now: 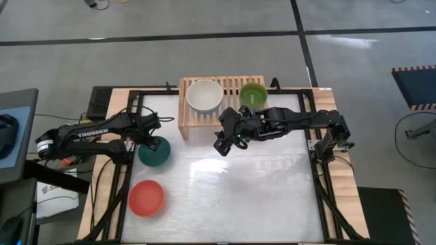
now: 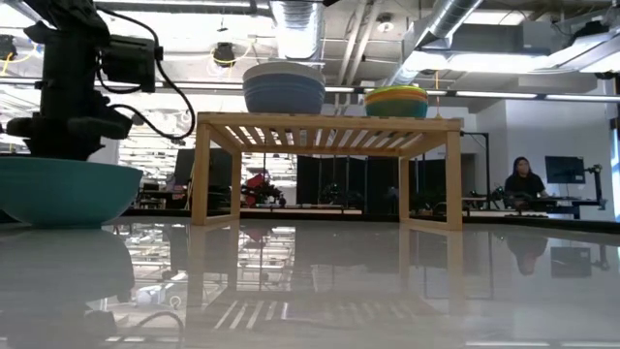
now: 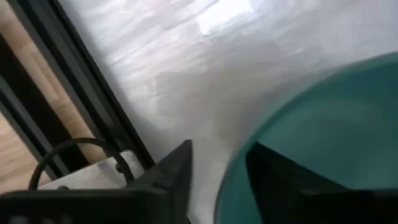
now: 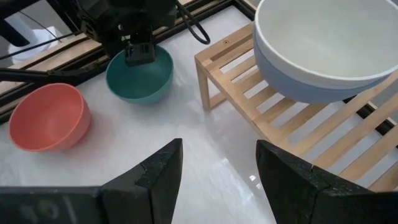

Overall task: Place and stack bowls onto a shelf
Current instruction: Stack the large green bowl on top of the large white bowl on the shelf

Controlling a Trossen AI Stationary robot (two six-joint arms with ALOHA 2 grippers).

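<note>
The light-wood shelf (image 1: pixel 234 84) stands at the table's far edge. On it a cream-white bowl (image 1: pixel 204 96) sits nested in a slate blue one (image 2: pixel 283 97). Beside that is a stack topped by a lime green bowl (image 1: pixel 253 95), with yellow and cyan rims (image 2: pixel 395 100) showing. A dark teal bowl (image 1: pixel 157 155) rests on its base on the table left of the shelf. My left gripper (image 1: pixel 148 141) is open over its far-left rim. A red-orange bowl (image 1: pixel 146 197) sits nearer. My right gripper (image 1: pixel 223 146) hovers open in front of the shelf. My left gripper (image 3: pixel 217 155) comes from above with one finger (image 3: pixel 273 171) inside the dark teal bowl and the other (image 3: pixel 177 171) outside its rim (image 3: pixel 231 180). A gap shows between the outer finger and the rim. Whether the inner finger touches the wall I cannot tell. The bowl stands on the table (image 2: pixel 63 189).
A black frame (image 1: pixel 320 177) borders the table on its left and right sides. Bare white tabletop (image 1: pixel 238 197) spreads over the middle and near right. A cable (image 3: pixel 74 152) loops by the left rail. A person (image 2: pixel 524 179) sits far back in the room.
</note>
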